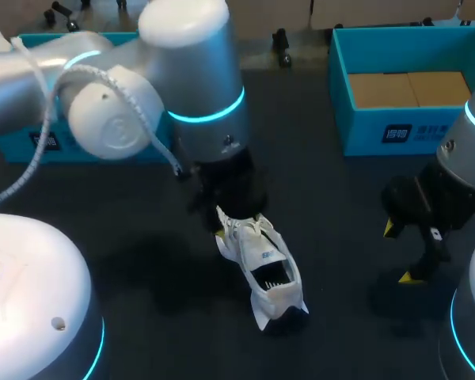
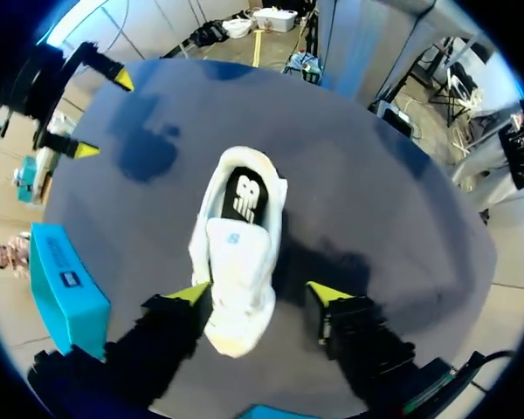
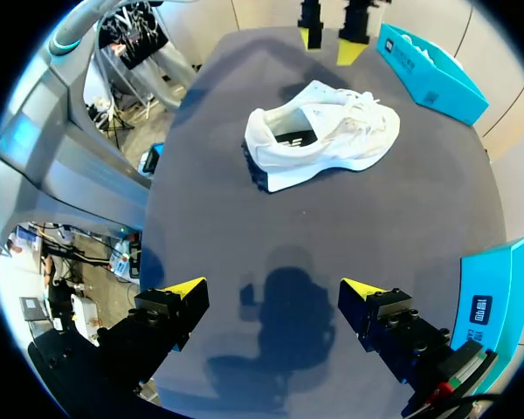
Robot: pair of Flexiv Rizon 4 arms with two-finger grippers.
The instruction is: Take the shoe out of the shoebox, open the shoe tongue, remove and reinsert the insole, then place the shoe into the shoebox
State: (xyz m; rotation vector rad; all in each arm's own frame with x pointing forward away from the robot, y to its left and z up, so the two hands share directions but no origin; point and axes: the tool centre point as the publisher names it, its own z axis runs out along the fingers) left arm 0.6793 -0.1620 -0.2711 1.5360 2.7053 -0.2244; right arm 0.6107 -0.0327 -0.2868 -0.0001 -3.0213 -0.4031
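1. The white sneaker (image 1: 261, 269) (image 2: 237, 249) (image 3: 323, 135) stood on its sole near the middle of the dark grey table (image 1: 340, 198). It looked soft, like cloth, with a round toe and white laces (image 1: 241, 229).
2. In the head view its toe pointed to 11 o'clock and its heel to 5 o'clock. The bottom of the heel was dark.
3. A flat black insole (image 2: 244, 196) showed inside the shoe's opening.
4. The left gripper (image 2: 260, 295) hung over the toe end. Its two black fingers (image 2: 192, 294) had yellow tips and were spread wide, so it had hold of nothing. The toe sat between them. One tip looked right against the shoe's side, and the other tip was apart from it.
5. The right gripper (image 1: 401, 253) (image 3: 275, 288) was at 3 o'clock of the sneaker, well apart from it. Its fingers were spread wide too, with only bare table between them. In its own wrist view the sneaker lay far ahead, at about 12 o'clock.
6. The shoebox (image 1: 380, 131) was blue, with straight walls and an open top. It stood at 1 o'clock of the sneaker, by the far edge. Flat brown cardboard (image 1: 408, 89) lay inside it.
7. Another blue box (image 1: 32, 146) stood at 10 o'clock, partly hidden behind the left arm.
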